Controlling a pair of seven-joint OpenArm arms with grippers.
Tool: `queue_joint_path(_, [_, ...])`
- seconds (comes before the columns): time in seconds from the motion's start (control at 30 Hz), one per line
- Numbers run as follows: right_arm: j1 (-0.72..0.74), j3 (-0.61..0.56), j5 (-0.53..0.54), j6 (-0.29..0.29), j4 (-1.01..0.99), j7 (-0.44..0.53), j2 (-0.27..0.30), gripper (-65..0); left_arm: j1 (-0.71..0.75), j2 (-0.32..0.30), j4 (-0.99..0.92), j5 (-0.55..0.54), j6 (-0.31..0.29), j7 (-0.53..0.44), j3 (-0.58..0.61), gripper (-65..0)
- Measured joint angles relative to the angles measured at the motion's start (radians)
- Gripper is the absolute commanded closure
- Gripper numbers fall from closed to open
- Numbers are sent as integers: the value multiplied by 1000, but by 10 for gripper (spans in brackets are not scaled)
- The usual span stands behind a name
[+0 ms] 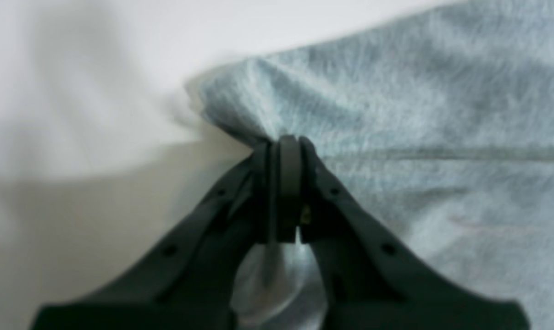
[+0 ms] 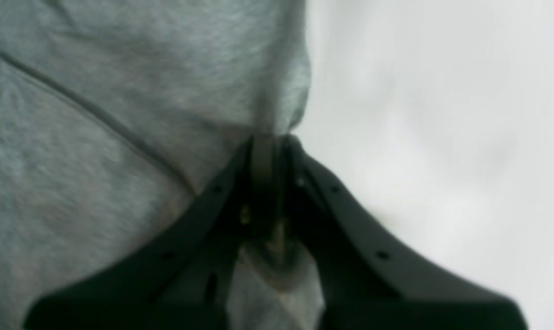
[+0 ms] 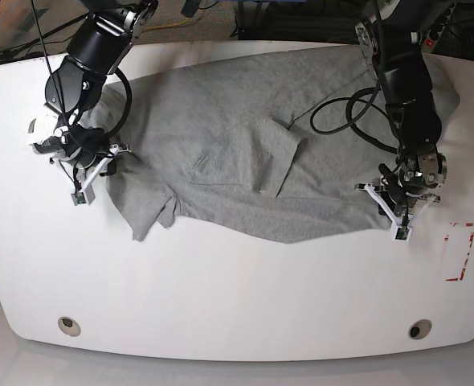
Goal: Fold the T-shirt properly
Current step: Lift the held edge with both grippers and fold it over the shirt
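The grey T-shirt (image 3: 245, 161) lies spread and rumpled across the back half of the white table (image 3: 237, 297). One sleeve is folded over near its middle. At the shirt's right edge in the base view, my left gripper (image 3: 388, 205) is shut on the fabric. The left wrist view shows this gripper (image 1: 284, 142) pinching a bunched corner of the T-shirt (image 1: 419, 114) just above the tabletop. My right gripper (image 3: 107, 162) holds the shirt's left edge in the base view. Up close, this gripper (image 2: 270, 140) is shut on a fold of the T-shirt (image 2: 121, 91) beside a seam.
A black cable (image 3: 333, 121) from the left arm loops over the shirt. A red rectangle mark (image 3: 458, 251) is at the table's right edge. Two round holes (image 3: 69, 325) (image 3: 419, 329) sit near the front edge. Clutter lies behind the table.
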Motion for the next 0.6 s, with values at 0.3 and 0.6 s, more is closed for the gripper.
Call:
queue_joint_path(0.3, [119,-68,-4,-1,25,-4,31,0,5,2,262,-8,-2,113,1,0])
queue_joint_path(0.6, [324,-184,11,2,24,-26,120,0,-66,-1,484,-8,-4,236,1,0])
